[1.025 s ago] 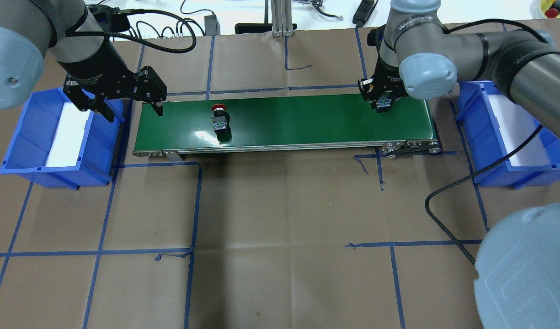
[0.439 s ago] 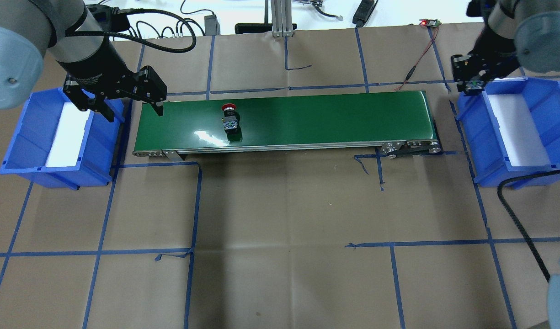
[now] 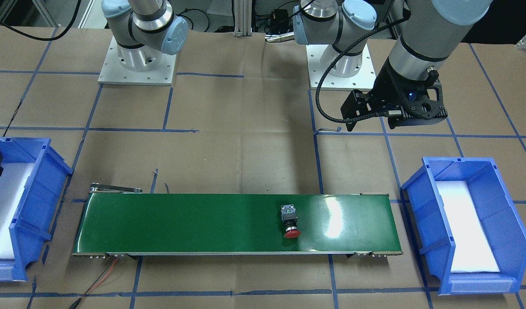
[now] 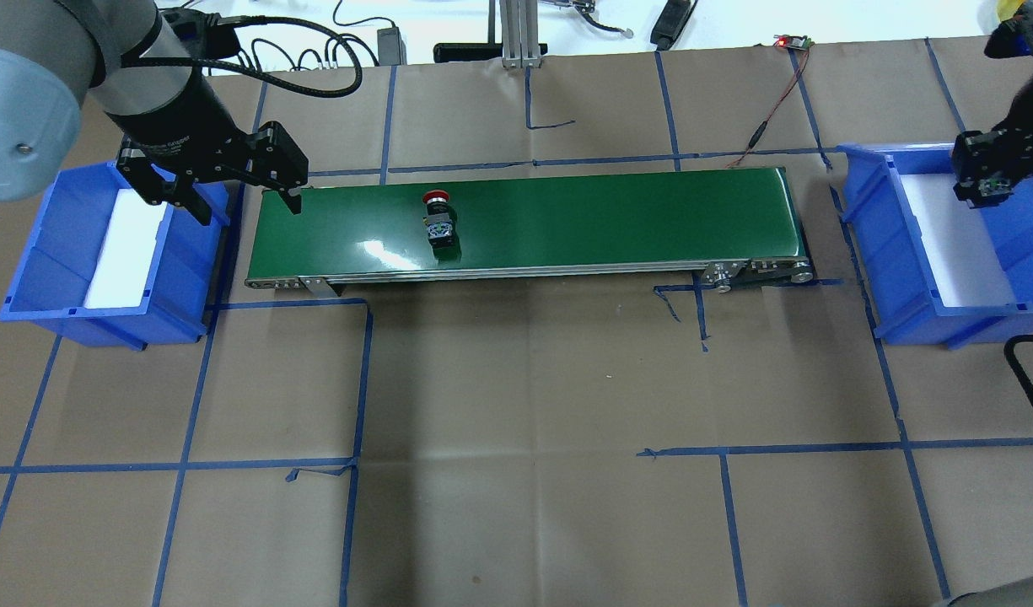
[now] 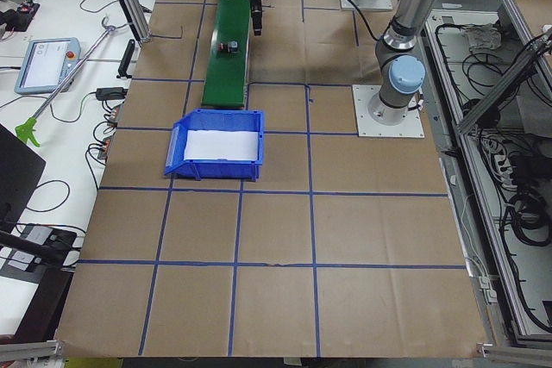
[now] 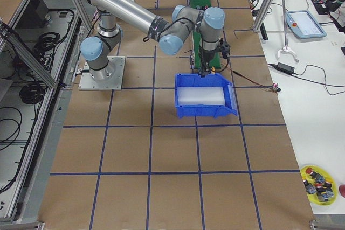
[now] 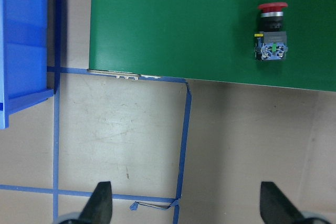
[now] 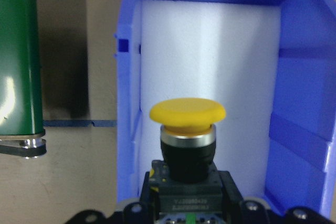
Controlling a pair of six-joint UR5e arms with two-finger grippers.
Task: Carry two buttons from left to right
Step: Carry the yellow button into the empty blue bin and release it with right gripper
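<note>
We see the right gripper (image 4: 986, 175) clamped on the rear block of the yellow mushroom-capped push-button (image 8: 187, 129), its cap sticking out past the fingers. It hangs over the white-lined blue plastic bin on the right (image 4: 880, 215), above the liner and not touching it.

The red mushroom-capped push-button (image 4: 438, 221) lies on its side on the long green conveyor belt (image 4: 617, 217), in the belt's left half. Its cap points away from the robot.

The left gripper (image 4: 248, 204) hovers near the belt's left end, just beside the second blue plastic bin (image 4: 48, 253). We find its two black fingers (image 7: 102, 204) spread wide and holding nothing. The red button sits well apart from them, further along the belt.
</note>
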